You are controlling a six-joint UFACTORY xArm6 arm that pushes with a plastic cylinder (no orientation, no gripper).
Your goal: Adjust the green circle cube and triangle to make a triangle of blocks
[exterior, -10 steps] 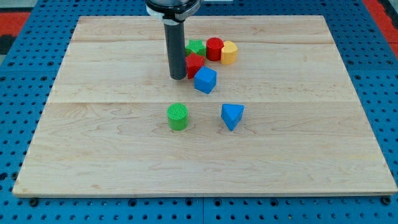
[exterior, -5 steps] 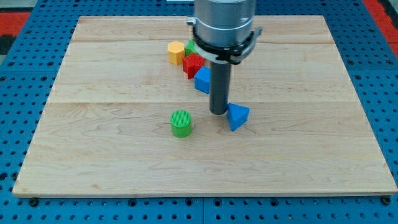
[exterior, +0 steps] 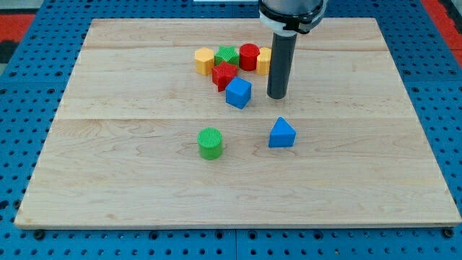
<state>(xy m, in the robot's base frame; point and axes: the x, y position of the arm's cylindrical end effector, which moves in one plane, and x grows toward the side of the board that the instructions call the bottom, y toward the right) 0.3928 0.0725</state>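
My tip [exterior: 278,97], a bare rod holding nothing, has pulled back toward the top edge beside the blue cube [exterior: 238,93], leaving the blue triangle [exterior: 281,133] nudged rightward, mid-board right of the green circle [exterior: 210,143]

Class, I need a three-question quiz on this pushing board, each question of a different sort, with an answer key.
1. True or false: my tip is touching the blue triangle.
2. Which block lies nearest the view's bottom? A) blue cube B) green cylinder C) red cylinder
3. Fill in: my tip stands just to the view's ____ of the blue cube.

Key
1. False: it stands apart, above the triangle in the view.
2. B
3. right
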